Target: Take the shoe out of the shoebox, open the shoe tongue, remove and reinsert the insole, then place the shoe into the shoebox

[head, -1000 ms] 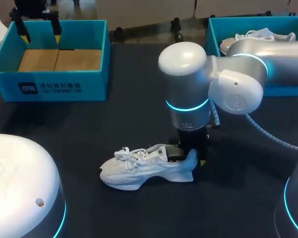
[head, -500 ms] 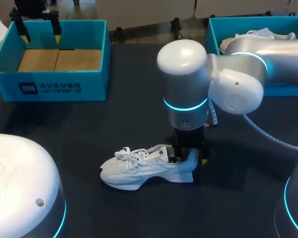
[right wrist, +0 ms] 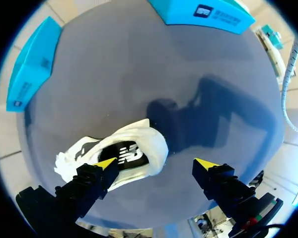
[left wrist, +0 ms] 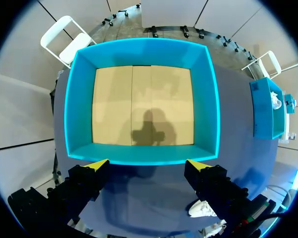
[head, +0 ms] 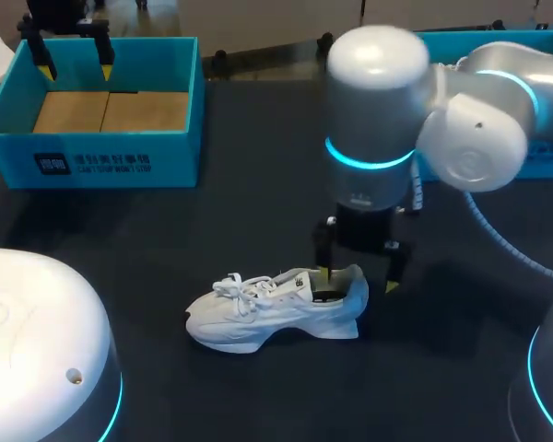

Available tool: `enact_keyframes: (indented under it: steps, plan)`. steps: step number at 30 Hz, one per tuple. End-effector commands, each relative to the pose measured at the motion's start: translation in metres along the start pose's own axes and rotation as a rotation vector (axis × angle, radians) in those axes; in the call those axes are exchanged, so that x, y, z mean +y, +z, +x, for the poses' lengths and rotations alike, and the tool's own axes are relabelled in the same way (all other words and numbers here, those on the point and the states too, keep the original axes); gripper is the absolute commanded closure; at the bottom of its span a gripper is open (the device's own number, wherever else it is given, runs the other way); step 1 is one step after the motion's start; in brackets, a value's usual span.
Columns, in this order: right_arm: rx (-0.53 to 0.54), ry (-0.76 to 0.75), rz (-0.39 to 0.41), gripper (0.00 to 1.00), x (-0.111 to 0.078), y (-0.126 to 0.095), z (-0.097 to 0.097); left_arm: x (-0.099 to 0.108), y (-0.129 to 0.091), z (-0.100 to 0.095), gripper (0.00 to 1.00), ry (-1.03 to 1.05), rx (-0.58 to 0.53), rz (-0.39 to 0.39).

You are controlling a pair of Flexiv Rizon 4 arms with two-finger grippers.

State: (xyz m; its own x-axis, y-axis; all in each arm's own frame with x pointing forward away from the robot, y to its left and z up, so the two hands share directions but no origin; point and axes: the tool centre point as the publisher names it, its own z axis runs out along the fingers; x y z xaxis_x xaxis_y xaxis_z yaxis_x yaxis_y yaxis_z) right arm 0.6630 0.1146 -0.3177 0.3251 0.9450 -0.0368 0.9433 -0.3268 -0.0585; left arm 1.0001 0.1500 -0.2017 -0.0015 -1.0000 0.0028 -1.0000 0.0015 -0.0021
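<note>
A white shoe (head: 272,308) lies on its sole on the dark table, toe to the left, laces loose. My right gripper (head: 358,279) hangs open just above its heel. In the right wrist view one yellow tip is over the shoe's (right wrist: 134,141) opening and the other is out beyond the heel, with nothing gripped by the right gripper (right wrist: 156,162). My left gripper (head: 76,64) is open, high over the left blue shoebox (head: 101,166). In the left wrist view the left gripper (left wrist: 148,163) looks down into that shoebox (left wrist: 144,154), which holds only a cardboard floor (left wrist: 144,104).
A second blue box (head: 498,37) stands at the back right, largely behind my right arm; it also shows in the left wrist view (left wrist: 265,109). The shoe's toe (left wrist: 202,208) shows by my left fingers. Bare dark table surrounds the shoe.
My right gripper has opened and let go of the shoe's heel, then risen and shifted slightly right. The shoe stays on the table. The left arm has not moved.
</note>
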Motion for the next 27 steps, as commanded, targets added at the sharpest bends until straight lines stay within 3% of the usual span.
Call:
enact_keyframes:
  steps: [1,9,21,27]
  plan:
    - [0.095,0.347,0.026,0.0,0.003,-0.011,-0.017,0.0,-0.001,0.0,0.0,-0.001,-0.001,-0.001]
    - [0.095,0.183,0.048,0.0,0.008,-0.03,-0.019,0.0,-0.001,0.0,0.0,-0.001,-0.001,-0.001]
    - [0.168,-0.112,0.037,0.0,0.021,-0.04,-0.027,0.0,-0.001,0.0,0.0,-0.001,-0.001,-0.001]
    - [0.234,-0.358,0.034,0.0,0.03,-0.05,-0.034,0.0,-0.001,0.0,0.0,-0.001,-0.001,-0.001]
